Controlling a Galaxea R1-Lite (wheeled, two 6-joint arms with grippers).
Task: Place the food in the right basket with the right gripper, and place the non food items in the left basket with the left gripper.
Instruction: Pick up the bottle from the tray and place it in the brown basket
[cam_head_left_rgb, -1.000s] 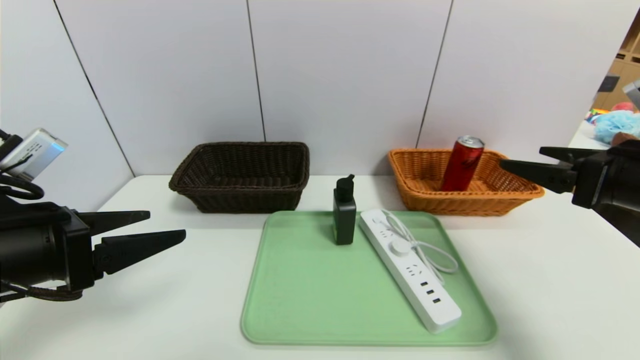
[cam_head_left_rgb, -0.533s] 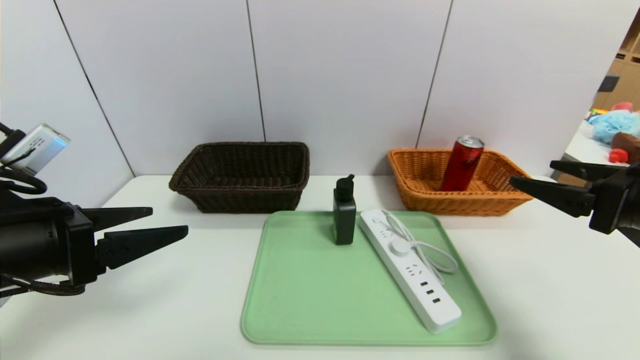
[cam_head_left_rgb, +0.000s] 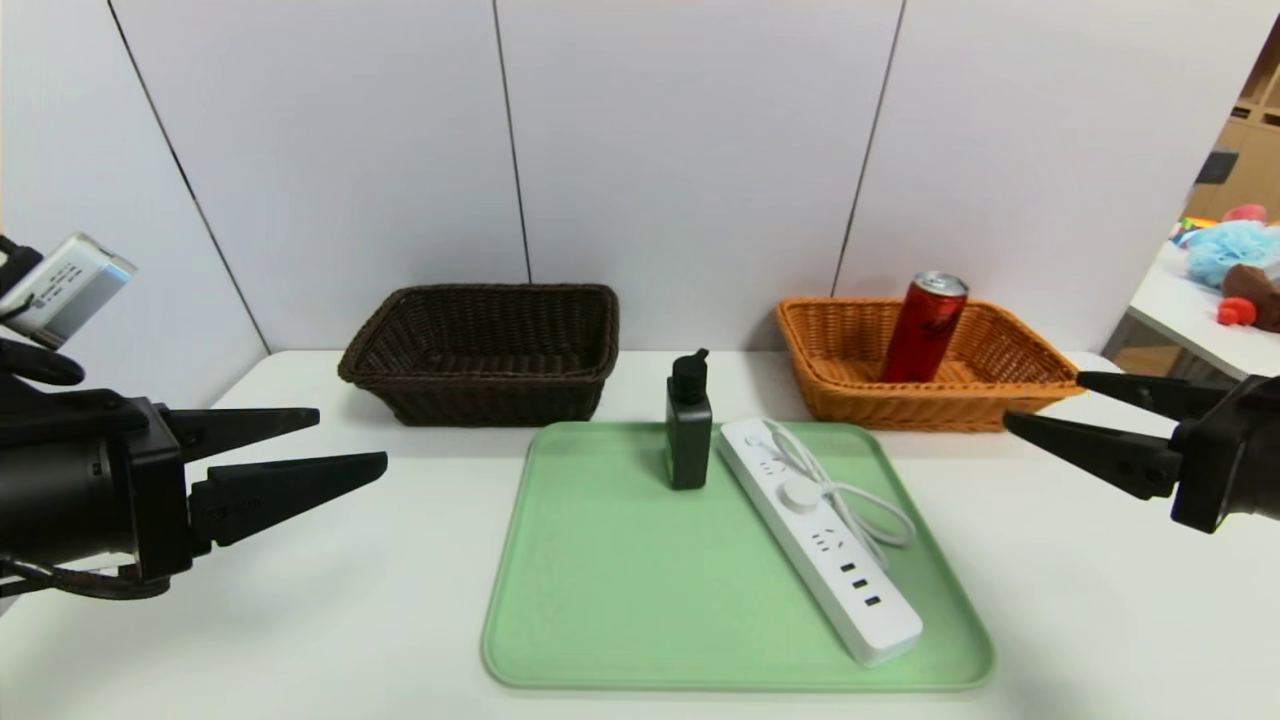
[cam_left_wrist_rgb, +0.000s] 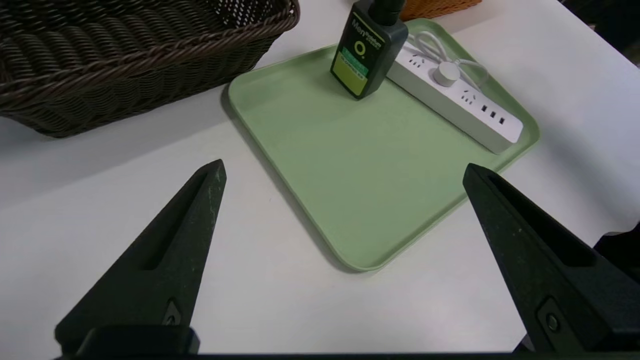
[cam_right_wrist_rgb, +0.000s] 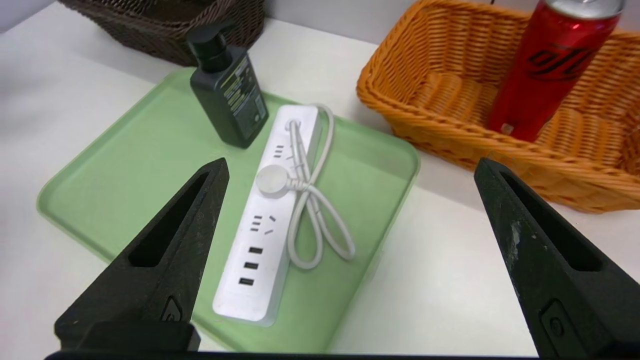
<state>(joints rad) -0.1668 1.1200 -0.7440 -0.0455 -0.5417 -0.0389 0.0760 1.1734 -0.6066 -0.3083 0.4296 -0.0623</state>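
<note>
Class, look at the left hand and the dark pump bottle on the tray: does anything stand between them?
Nothing visible does. The left hand, open, hovers over bare table; only open green tray lies before the pump bottle. The power strip lies on the bottle's far side.

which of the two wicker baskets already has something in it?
The orange-tan woven wicker basket on the right: the tall red drink can stands in it. The dark brown woven wicker basket on the left shows nothing inside.
</note>
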